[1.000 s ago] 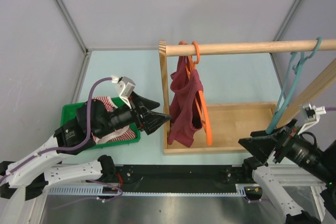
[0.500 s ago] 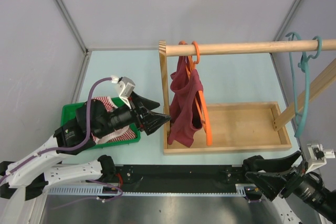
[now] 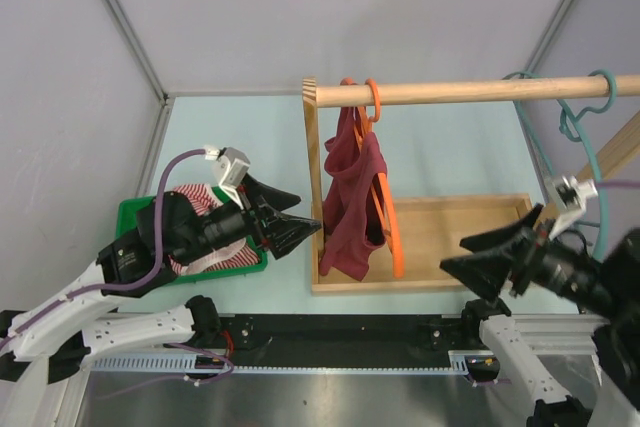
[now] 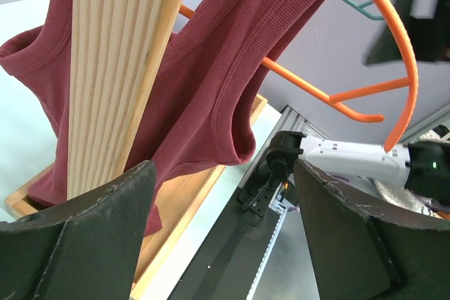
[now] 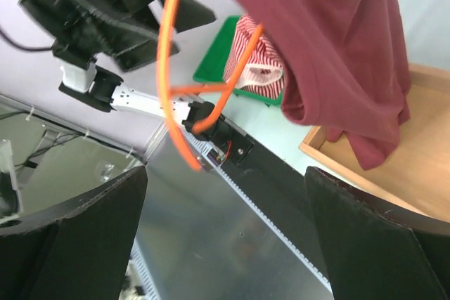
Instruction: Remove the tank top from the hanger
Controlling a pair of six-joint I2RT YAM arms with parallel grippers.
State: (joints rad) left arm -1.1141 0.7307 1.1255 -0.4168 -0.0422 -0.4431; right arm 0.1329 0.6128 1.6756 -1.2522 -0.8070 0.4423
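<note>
Tank top (image 3: 348, 209) hangs on orange hanger (image 3: 394, 235) from wooden rail (image 3: 480, 92) at centre; left gripper (image 3: 308, 213) at its 9 o'clock and right gripper (image 3: 458, 255) at its 4 o'clock, both wide open and empty, judged flanking it to strip garment from hanger

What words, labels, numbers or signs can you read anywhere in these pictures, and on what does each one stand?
None can be read in any view.
The tank top, the orange hanger, the wooden rack and the green bin show no lettering.
</note>
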